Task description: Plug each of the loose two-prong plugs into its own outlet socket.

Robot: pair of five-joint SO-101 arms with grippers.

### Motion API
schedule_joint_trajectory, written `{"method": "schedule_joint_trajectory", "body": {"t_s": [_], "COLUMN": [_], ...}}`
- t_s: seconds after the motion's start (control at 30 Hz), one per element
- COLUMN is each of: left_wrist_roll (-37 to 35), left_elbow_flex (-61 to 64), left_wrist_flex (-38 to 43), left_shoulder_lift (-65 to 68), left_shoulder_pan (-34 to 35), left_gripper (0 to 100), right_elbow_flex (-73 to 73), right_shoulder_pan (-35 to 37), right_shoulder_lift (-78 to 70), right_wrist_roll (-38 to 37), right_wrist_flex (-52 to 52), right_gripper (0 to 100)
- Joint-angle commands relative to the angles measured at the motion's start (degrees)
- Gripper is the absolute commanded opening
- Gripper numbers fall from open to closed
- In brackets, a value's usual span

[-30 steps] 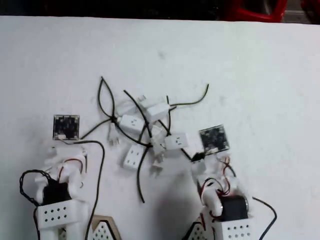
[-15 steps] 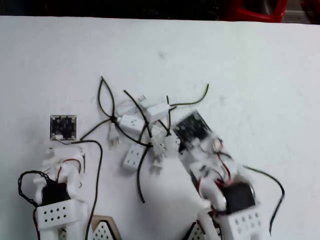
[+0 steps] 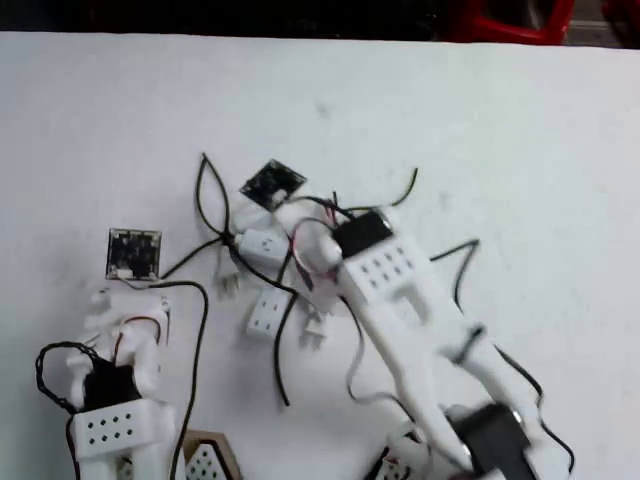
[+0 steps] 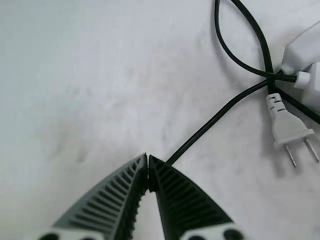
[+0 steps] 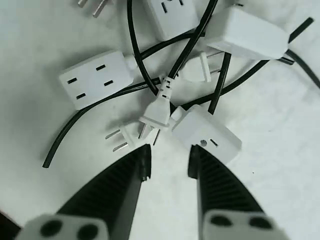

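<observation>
Left jaws clenched on nothing, tips close over the bench (image 4: 75,75) where a black cord (image 4: 215,120) runs in under them. A loose two-prong plug (image 4: 287,132) lies apart from them, unplugged, flat on the bench.

Right jaws released, hanging over the tangle. A white plug (image 5: 156,114) lies just beside a white outlet block (image 5: 206,131), prongs toward the gap. A double outlet (image 5: 95,77) lies near, sockets up.

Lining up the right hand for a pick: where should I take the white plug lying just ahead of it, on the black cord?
Grip the plug across its flat white body, between prongs and cord collar. It lies flat, prongs toward the open right hand, so come straight down from above. A socket sits close beside it, so keep clear of that side.
</observation>
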State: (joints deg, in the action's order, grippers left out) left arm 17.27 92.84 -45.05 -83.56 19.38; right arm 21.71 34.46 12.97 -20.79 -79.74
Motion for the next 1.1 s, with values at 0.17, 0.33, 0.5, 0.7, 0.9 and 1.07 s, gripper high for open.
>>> {"method": "schedule_joint_trajectory", "body": {"t_s": [0.17,0.33,0.5,0.7,0.9,1.07], "left_wrist_roll": [0.53,0.62,0.62,0.62,0.62,0.62], "left_elbow_flex": [-0.62,-0.62,-0.62,-0.62,-0.62,-0.53], "left_wrist_flex": [1.23,1.23,1.23,1.23,1.23,1.23], "left_shoulder_lift": [-0.57,-0.57,-0.57,-0.57,-0.57,-0.57], "left_shoulder_pan": [0.22,0.22,0.22,0.22,0.22,0.22], "left_gripper": [3,3,3,3,3,3], "right_elbow_flex": [-10.9,-13.54,-13.8,-13.89,-13.89,-13.89], "right_shoulder_pan": [2.15,3.03,3.03,2.59,1.19,-0.75], "right_shoulder_lift": [-16.84,-22.9,-27.56,-31.52,-31.87,-25.01], "right_wrist_roll": [0.62,0.79,3.43,3.43,3.08,3.08], "right_wrist_flex": [0.22,1.1,4.35,4.35,4.18,1.89], "right_gripper": [14.6,14.6,14.5,13.5,2.3,1.8]}}
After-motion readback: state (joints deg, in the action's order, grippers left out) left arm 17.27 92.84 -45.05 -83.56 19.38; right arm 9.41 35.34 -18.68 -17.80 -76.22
